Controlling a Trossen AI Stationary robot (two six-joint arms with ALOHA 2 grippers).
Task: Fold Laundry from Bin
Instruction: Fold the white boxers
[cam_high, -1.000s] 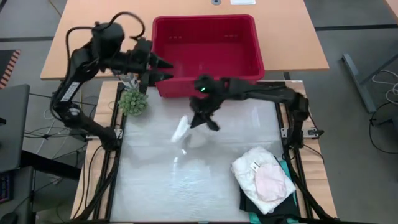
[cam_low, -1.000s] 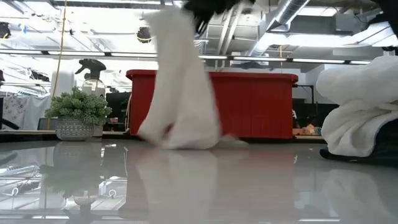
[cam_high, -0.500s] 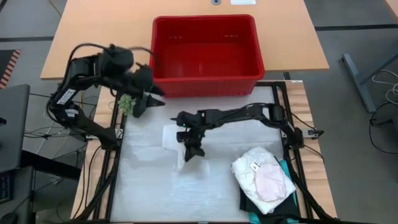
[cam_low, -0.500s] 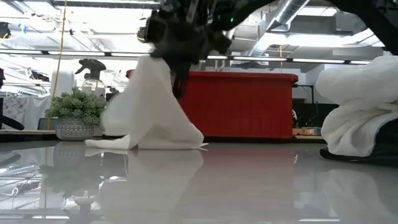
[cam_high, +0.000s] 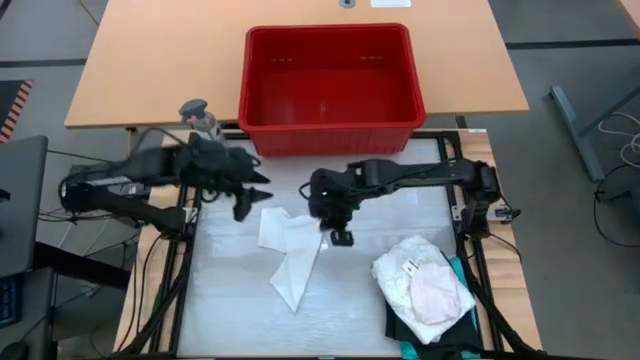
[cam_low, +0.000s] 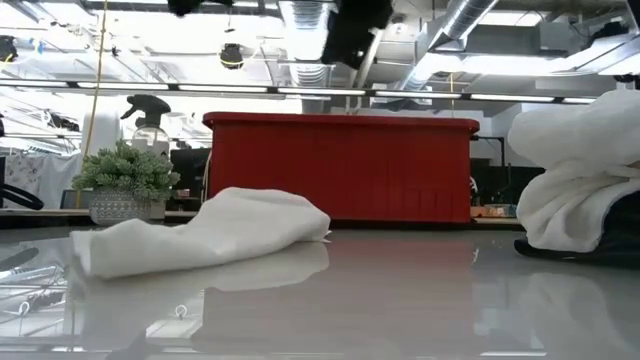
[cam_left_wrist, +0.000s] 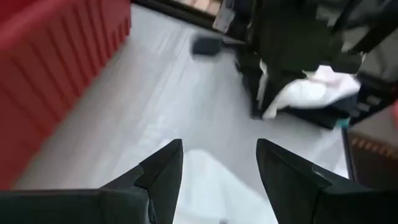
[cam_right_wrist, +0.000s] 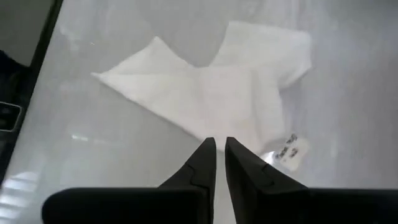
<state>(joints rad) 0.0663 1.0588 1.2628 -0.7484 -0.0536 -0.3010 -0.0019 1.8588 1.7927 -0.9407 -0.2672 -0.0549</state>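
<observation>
White cloth is lying crumpled on the desk, released, at centre of the high frame. The right hand is held well above the cloth's right edge; its fingers are seen nearly together with a thin gap, nothing between them. The left hand is hovering at the cloth's upper-left corner, fingers spread apart, empty, cloth seen beneath in the left wrist view.

For the step in hand, judged to be spreading the small cloth flat before folding: two opposite corners should be pinched, one per hand, and pulled apart low over the desk so that the bunched middle is smoothed. The tag end near the right hand should not be trapped under a fold.

The bin stands at top centre, looking empty. Folded laundry is stacked at lower right.

Against the earlier frames: the cloth was hanging from the right hand, draped upright; now it has been dropped flat. The left arm has been swung down from beside the bin to the cloth, and the plant it passed over is no longer seen from above.
</observation>
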